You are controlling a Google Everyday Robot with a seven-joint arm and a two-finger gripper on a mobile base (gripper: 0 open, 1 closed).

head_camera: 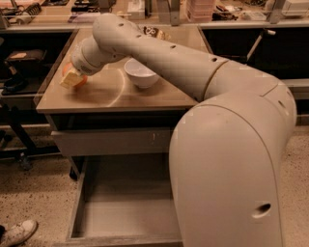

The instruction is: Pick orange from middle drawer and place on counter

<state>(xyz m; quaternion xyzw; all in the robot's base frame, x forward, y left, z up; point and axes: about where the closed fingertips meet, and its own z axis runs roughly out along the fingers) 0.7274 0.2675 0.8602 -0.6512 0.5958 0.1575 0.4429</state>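
Note:
My gripper (72, 78) is at the left part of the beige counter (111, 94), low over its surface. It is shut on the orange (82, 80), which shows partly behind a pale finger (69, 79). The middle drawer (120, 212) stands pulled open below, and its grey floor is bare. My arm crosses the counter from the right and fills the right half of the view.
A white bowl (141, 72) stands mid-counter, right of the gripper. A closed drawer front with pale scratches (111, 141) sits above the open drawer. A cluttered bench (53, 12) runs behind. A person's shoe (17, 232) is on the floor at bottom left.

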